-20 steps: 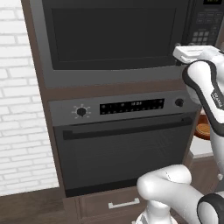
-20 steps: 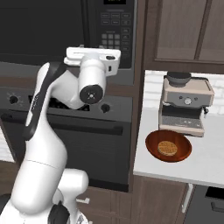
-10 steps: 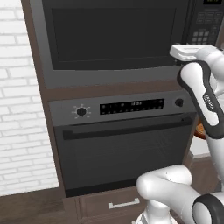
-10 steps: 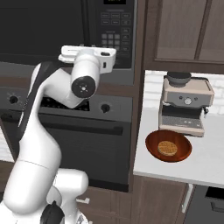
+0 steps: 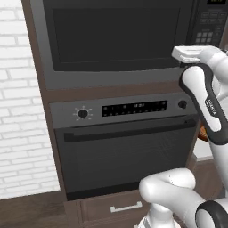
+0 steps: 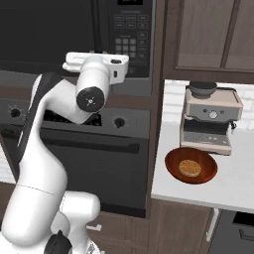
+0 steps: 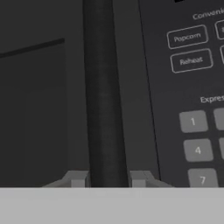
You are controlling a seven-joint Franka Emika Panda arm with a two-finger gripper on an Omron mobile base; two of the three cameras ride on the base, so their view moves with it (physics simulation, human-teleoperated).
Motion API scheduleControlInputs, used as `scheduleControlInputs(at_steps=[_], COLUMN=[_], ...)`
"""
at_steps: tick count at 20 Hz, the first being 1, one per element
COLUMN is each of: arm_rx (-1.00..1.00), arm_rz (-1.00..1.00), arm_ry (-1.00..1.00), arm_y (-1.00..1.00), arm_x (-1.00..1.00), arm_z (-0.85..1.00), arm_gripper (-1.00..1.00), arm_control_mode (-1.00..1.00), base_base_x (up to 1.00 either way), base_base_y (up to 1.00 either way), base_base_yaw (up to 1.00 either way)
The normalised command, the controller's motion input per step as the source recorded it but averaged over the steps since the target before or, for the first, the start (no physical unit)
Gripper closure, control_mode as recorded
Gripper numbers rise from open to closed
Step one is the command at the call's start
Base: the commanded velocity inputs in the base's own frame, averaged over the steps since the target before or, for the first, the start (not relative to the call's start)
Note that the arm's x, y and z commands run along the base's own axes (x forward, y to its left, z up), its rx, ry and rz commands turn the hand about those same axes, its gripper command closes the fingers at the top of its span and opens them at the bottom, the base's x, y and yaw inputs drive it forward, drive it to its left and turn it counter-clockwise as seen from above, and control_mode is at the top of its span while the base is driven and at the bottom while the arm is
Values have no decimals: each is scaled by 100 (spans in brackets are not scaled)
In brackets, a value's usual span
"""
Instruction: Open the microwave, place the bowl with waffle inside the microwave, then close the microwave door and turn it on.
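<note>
**Between the tool's tips: the microwave door's handle bar**

Straight ahead of the tool [image 7: 107, 180], the dark vertical handle bar [image 7: 103, 96] of the microwave door [image 5: 118, 38] runs lengthwise between the two fingertips, which stand narrowed to either side of it; actual contact I cannot confirm. Just right of the tool sits the keypad panel [image 7: 188, 100]. Far right and below, the bowl with waffle [image 6: 191, 166] waits on the bench [image 6: 233, 191] before the coffee machine [image 6: 211, 119]. Under the tool is the oven [image 5: 127, 151].

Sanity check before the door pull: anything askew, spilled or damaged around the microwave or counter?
Nothing stands out. The microwave door sits flush and closed, and the gripper straddles its dark vertical handle beside the keypad. The bowl with waffle sits upright on the counter before the coffee machine, nothing spilled.
</note>
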Motion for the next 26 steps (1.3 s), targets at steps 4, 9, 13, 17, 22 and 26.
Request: scheduleControlInputs(at_steps=[4,9,13,17,22,26], arm_rx=[0,0,0,0,0,-4], arm_rz=[0,0,0,0,0,0], arm_ry=[8,7,2,0,0,0], arm_y=[0,0,0,2,14,32], arm_x=[-88,-100,-100,-100,-100,-100], arm_z=[1,11,5,0,3,10], arm_gripper=[100,100,100,100,100,100], arm_control_mode=[-100,-100,-100,-100,-100,-100], base_base_x=[0,0,0,0,0,0], base_base_y=[0,0,0,0,0,0], base_base_yaw=[0,0,0,0,0,0])
